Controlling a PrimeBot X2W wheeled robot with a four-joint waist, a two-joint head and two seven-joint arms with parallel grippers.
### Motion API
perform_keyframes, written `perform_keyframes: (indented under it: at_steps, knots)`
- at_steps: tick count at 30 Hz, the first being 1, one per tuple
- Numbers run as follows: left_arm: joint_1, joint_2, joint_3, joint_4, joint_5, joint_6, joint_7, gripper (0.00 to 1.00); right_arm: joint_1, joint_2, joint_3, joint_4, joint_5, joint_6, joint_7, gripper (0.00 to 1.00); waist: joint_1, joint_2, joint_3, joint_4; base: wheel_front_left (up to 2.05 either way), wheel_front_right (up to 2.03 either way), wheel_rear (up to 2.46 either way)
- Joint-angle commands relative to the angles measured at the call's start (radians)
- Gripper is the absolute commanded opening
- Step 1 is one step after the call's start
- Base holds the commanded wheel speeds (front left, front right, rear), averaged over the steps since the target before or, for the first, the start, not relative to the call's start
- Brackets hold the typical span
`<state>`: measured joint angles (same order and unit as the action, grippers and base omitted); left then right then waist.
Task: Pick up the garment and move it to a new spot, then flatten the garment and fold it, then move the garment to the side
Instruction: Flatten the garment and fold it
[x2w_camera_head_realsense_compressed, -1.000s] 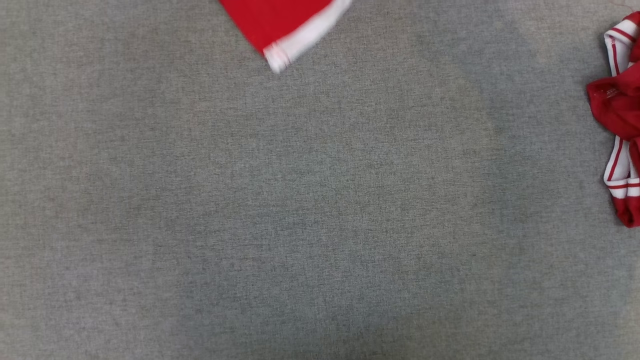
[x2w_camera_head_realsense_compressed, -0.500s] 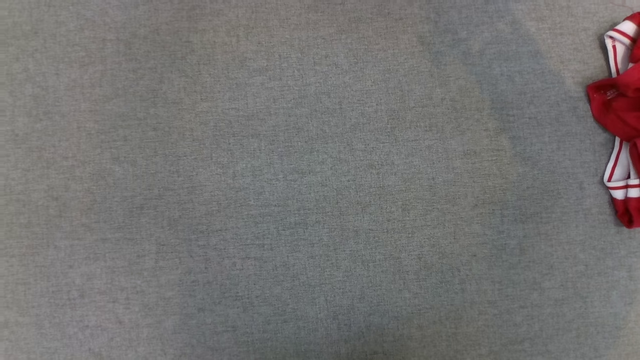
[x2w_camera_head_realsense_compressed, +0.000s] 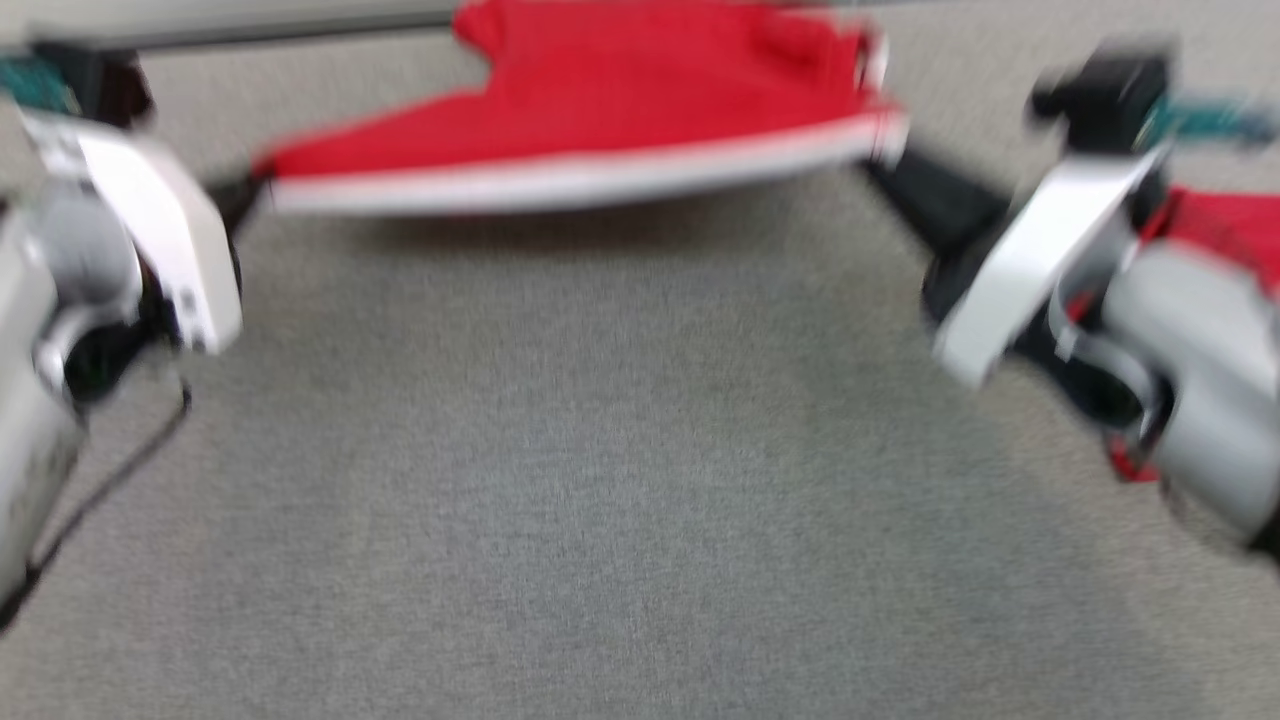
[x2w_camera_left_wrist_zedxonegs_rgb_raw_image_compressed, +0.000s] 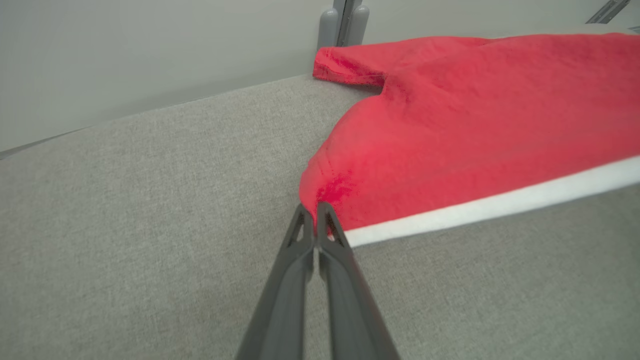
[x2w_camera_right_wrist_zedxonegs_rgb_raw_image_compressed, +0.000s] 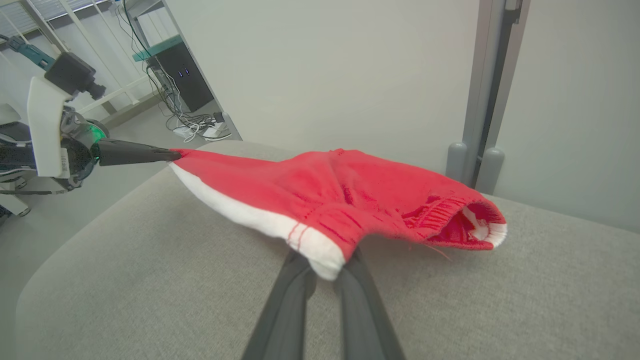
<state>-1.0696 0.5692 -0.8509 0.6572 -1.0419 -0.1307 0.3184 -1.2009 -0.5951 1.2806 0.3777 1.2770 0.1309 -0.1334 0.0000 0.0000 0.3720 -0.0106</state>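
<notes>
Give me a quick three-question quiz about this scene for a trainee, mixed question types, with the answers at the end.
1. True or false: the red garment lies untouched on the grey table.
2. Which grips its edge? A: left tool alone. B: right tool alone. C: both.
3. Fill in: the band along the held edge is ___.
Key: 1 false; 2 C; 3 white.

Soft, even room light, no glare. The head view is smeared by motion blur; both wrist views are crisp, bowing at their edges. A faint shadow lies beneath the red garment (x2w_camera_head_realsense_compressed: 600, 120) on the grey cloth surface (x2w_camera_head_realsense_compressed: 600, 500).
</notes>
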Motion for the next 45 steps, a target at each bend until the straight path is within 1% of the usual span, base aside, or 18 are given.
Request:
perform_keyframes:
  at_steps: [1,5,7,9,13,14,15,16,19,21,24,26,30,35,37,45]
  knots:
    - [0.076,0.032,-0.015,-0.035,-0.036,0.001,0.028,0.00,0.092,-0.011,0.002,-0.031,-0.020,0.000,0.037,0.00,0.0000,0.0000,-0.139,-0.013,0.00,0.00,0.00]
    - [0.228,0.087,-0.033,-0.128,-0.118,0.005,0.093,0.00,0.246,-0.035,0.000,-0.103,-0.038,0.000,0.129,0.00,0.0000,0.0000,-0.234,-0.021,0.00,0.00,0.00]
    - [0.301,0.115,-0.038,-0.185,-0.155,0.023,0.127,0.00,0.312,-0.058,0.001,-0.137,-0.038,0.000,0.169,0.00,0.0000,0.0000,-0.269,-0.027,0.00,0.00,0.00]
    - [0.370,0.157,-0.054,-0.260,-0.181,0.041,0.165,0.00,0.368,-0.082,0.001,-0.172,-0.038,0.000,0.201,0.00,0.0000,0.0000,-0.294,-0.034,0.00,0.00,0.00]
    - [0.496,0.258,-0.074,-0.437,-0.245,0.097,0.237,0.00,0.470,-0.139,0.002,-0.253,-0.041,0.000,0.279,0.00,0.0000,0.0000,-0.317,-0.049,0.00,0.00,0.00]
    - [0.550,0.307,-0.077,-0.528,-0.269,0.129,0.256,0.00,0.513,-0.172,0.001,-0.293,-0.035,0.000,0.304,0.00,0.0000,0.0000,-0.322,-0.056,0.00,0.00,0.00]
    - [0.574,0.333,-0.079,-0.570,-0.279,0.144,0.262,0.00,0.532,-0.185,0.001,-0.315,-0.032,0.000,0.309,0.00,0.0000,0.0000,-0.323,-0.060,0.00,0.00,0.00]
    - [0.574,0.333,-0.079,-0.570,-0.279,0.144,0.262,0.00,0.532,-0.185,0.001,-0.315,-0.032,0.000,0.309,0.00,0.0000,0.0000,-0.323,-0.060,0.00,0.00,0.00]
    - [0.646,0.402,-0.083,-0.689,-0.325,0.187,0.285,0.00,0.583,-0.216,0.001,-0.363,-0.029,0.000,0.320,0.00,0.0000,0.0000,-0.327,-0.071,0.00,0.00,0.00]
    - [0.673,0.444,-0.088,-0.760,-0.346,0.208,0.307,0.00,0.604,-0.233,-0.010,-0.389,-0.028,0.000,0.323,0.00,0.0000,0.0000,-0.326,-0.077,0.00,0.00,0.00]
    - [0.650,0.482,-0.087,-0.824,-0.341,0.225,0.351,0.00,0.621,-0.244,-0.044,-0.418,-0.013,0.000,0.318,0.00,0.0000,0.0000,-0.318,-0.075,0.00,0.00,0.00]
    - [0.605,0.482,-0.071,-0.833,-0.338,0.236,0.382,0.00,0.606,-0.246,-0.068,-0.429,-0.009,0.000,0.332,0.00,0.0000,0.0000,-0.301,-0.080,0.00,0.00,0.00]
    - [0.479,0.459,-0.040,-0.799,-0.329,0.238,0.465,0.00,0.564,-0.224,-0.121,-0.434,0.029,0.000,0.362,0.00,0.0000,0.0000,-0.240,-0.096,0.00,0.00,0.00]
    - [0.313,0.404,-0.016,-0.720,-0.323,0.231,0.576,0.00,0.509,-0.187,-0.191,-0.416,0.117,0.000,0.381,0.00,0.0000,0.0000,-0.144,-0.126,0.00,0.00,0.00]
    - [0.248,0.383,-0.009,-0.685,-0.308,0.226,0.607,0.00,0.486,-0.178,-0.214,-0.405,0.135,0.000,0.380,0.00,0.0000,0.0000,-0.104,-0.140,0.00,0.00,0.00]
    - [0.019,0.288,0.010,-0.541,-0.236,0.202,0.670,0.00,0.420,-0.154,-0.290,-0.351,0.174,0.000,0.337,0.00,0.0000,0.0000,0.030,-0.197,0.00,0.00,0.00]
